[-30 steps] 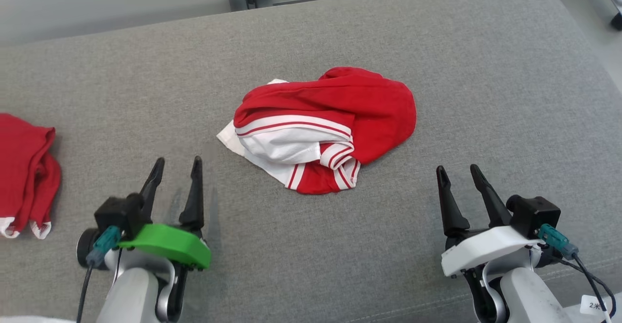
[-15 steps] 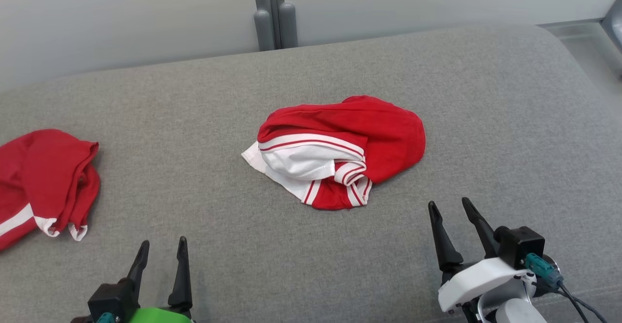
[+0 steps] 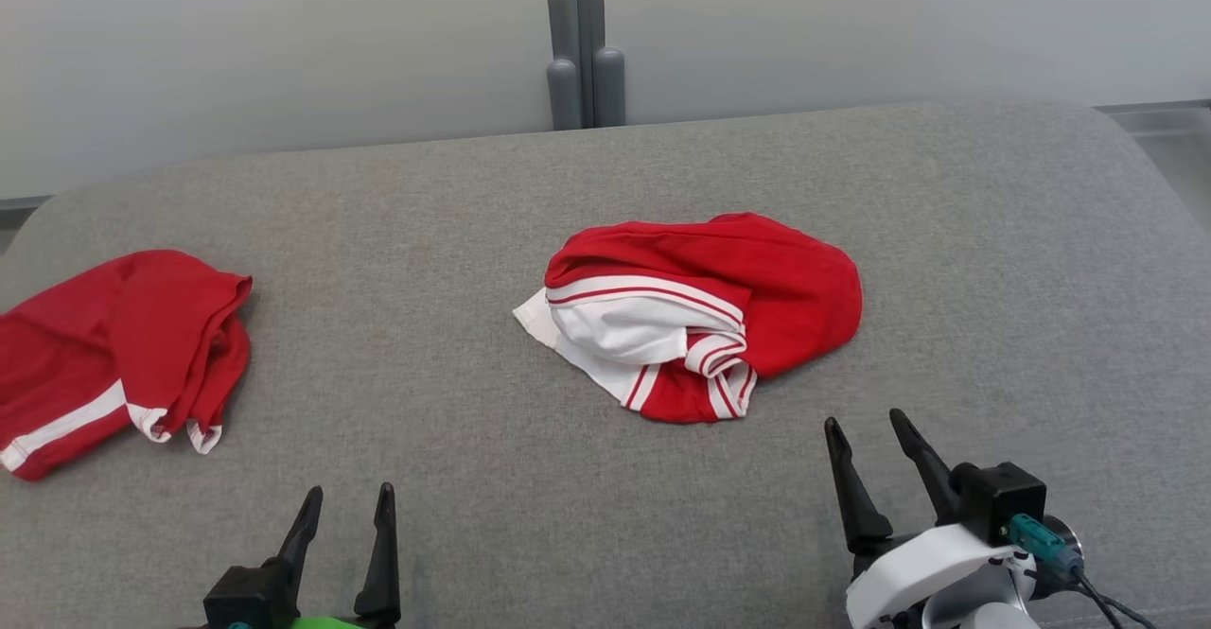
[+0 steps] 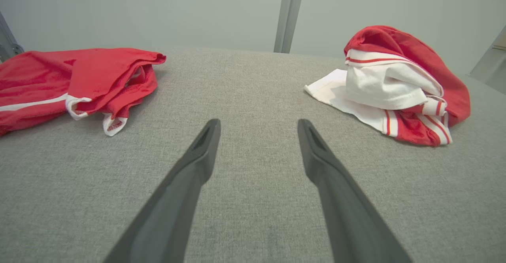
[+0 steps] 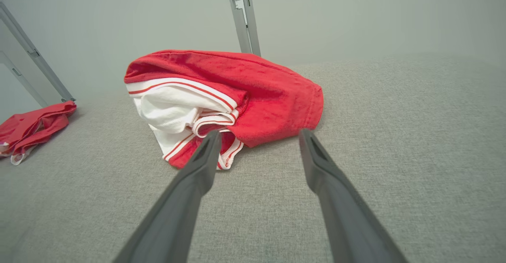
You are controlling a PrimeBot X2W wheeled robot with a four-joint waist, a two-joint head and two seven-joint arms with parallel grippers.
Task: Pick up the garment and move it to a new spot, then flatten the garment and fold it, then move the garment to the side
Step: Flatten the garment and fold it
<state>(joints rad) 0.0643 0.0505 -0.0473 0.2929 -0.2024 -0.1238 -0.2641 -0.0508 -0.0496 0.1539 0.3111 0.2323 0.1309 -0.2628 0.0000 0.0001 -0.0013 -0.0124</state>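
Head camera has tilted up and swung, so the whole view has shifted. More wall and the grey post (image 3: 577, 33) are in frame, and both my grippers sit lower at the bottom edge. The cloth itself has not moved.

- Left gripper (image 3: 348, 492): fingers spread, nothing between them, over the bare grey cushion (image 3: 426, 232).
- Right gripper (image 3: 864, 418): also spread and empty, tips near the crumpled red-and-white garment (image 3: 719, 298), not touching it. The garment lies mid-cushion.
- Second red garment (image 3: 123, 345): well apart, on my left.

Judgement: pick-up not yet begun. My right arm looks best placed for the first grasp, at the near bunched edge.
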